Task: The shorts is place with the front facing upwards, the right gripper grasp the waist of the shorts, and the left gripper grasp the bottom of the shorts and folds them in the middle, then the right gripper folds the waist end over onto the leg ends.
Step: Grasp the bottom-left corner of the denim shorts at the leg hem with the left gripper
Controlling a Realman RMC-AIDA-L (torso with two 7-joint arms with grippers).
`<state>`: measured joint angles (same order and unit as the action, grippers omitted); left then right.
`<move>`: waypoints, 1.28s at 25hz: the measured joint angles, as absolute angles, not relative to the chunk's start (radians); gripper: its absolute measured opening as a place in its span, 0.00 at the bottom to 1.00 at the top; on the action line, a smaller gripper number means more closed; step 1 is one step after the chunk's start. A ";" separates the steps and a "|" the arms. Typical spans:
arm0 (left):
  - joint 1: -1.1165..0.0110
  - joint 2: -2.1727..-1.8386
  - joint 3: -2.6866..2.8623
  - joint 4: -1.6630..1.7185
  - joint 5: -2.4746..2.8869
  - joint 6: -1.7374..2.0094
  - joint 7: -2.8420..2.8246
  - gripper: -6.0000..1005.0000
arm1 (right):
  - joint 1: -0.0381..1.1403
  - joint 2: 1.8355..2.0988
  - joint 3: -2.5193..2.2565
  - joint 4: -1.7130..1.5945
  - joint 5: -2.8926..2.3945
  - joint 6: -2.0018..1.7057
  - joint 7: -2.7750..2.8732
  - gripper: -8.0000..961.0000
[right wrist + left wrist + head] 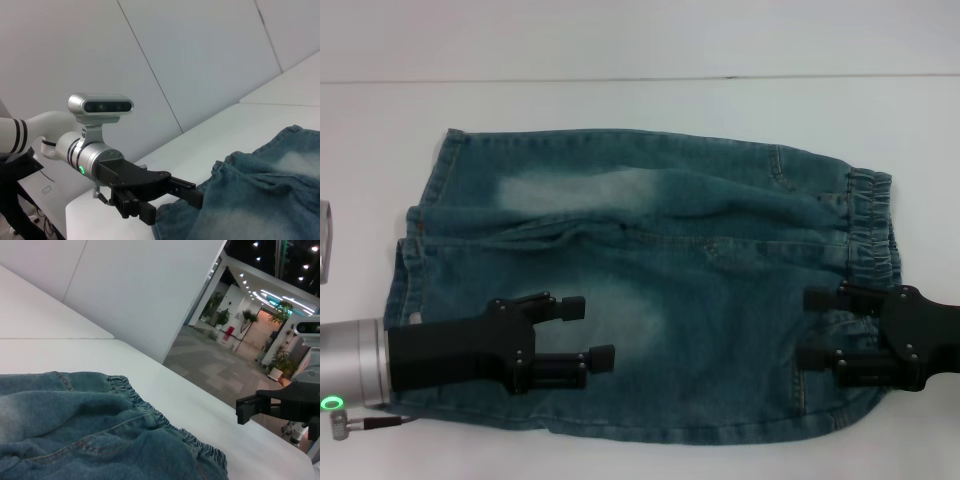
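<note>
Surface: white table (640, 110).
Shorts (650, 290): spread flat, unfolded.
Left pincer (588, 332): open, over leg end.
Right pincer (810, 328): open, near waist.
Progress: no grasp yet.

No text, label, brand, number or sign could be read in any of the views. The denim shorts (650, 290) carried no legible tag or print, and neither the left gripper (600, 333) nor the right gripper (807, 328) bore readable markings. The far hall beyond the right gripper in the left wrist view showed no legible signage.
</note>
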<state>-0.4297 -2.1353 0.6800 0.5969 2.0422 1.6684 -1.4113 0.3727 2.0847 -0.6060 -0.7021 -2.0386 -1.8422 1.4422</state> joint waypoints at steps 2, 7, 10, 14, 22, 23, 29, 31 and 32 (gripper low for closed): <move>-0.431 -2.135 0.680 0.597 2.042 1.669 -1.411 0.92 | 0.373 2.085 -0.606 -0.701 -2.039 -1.840 1.442 0.96; -0.430 -2.137 0.681 0.595 2.040 1.665 -1.409 0.92 | 0.374 2.085 -0.606 -0.695 -2.039 -1.838 1.442 0.96; -0.429 -2.137 0.680 0.599 2.040 1.666 -1.408 0.92 | 0.378 2.085 -0.606 -0.688 -2.039 -1.836 1.442 0.96; -0.395 -2.121 0.630 0.659 2.055 1.701 -1.419 0.92 | 0.378 2.085 -0.606 -0.687 -2.039 -1.832 1.442 0.95; -0.276 -2.080 0.392 0.846 2.185 1.781 -1.545 0.92 | 0.378 2.085 -0.606 -0.687 -2.039 -1.826 1.442 0.95; -0.268 -2.074 0.359 0.859 2.211 1.785 -1.554 0.92 | 0.378 2.085 -0.606 -0.687 -2.039 -1.826 1.442 0.95; -0.263 -2.052 0.251 0.884 2.327 1.852 -1.605 0.92 | 0.381 2.085 -0.606 -0.687 -2.039 -1.826 1.442 0.94; -0.268 -2.052 0.249 0.885 2.353 1.847 -1.616 0.92 | 0.381 2.085 -0.606 -0.687 -2.039 -1.826 1.442 0.94; -0.273 -2.052 0.251 0.885 2.362 1.840 -1.617 0.92 | 0.381 2.085 -0.606 -0.687 -2.039 -1.826 1.442 0.94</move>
<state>-0.2725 -2.0523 0.2511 0.8846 2.3617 1.8401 -1.6173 0.3813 2.0846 -0.6059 -0.6872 -2.0387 -1.8264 1.4419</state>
